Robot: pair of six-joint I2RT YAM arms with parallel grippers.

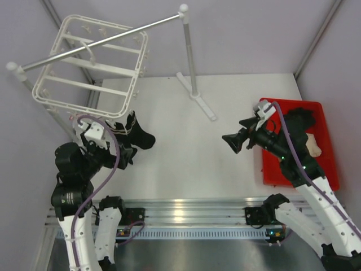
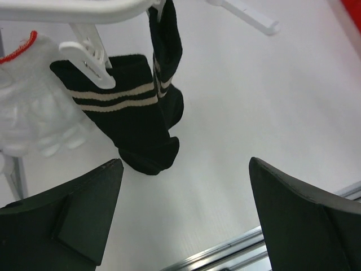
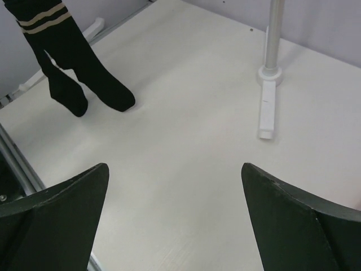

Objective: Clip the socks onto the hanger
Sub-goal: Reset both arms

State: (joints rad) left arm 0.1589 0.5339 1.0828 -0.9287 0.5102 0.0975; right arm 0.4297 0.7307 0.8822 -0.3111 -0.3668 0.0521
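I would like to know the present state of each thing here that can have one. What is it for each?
socks, both hanging from clips of the hanger
hanger, hung on the rail
rail, standing on the table
left gripper, open, holding nothing
right gripper, open, holding nothing
red tray, lying on the table, dark fabric inside

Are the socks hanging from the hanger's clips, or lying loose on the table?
Hanging. Both socks dangle by their striped cuffs from white clips under the hanger frame.
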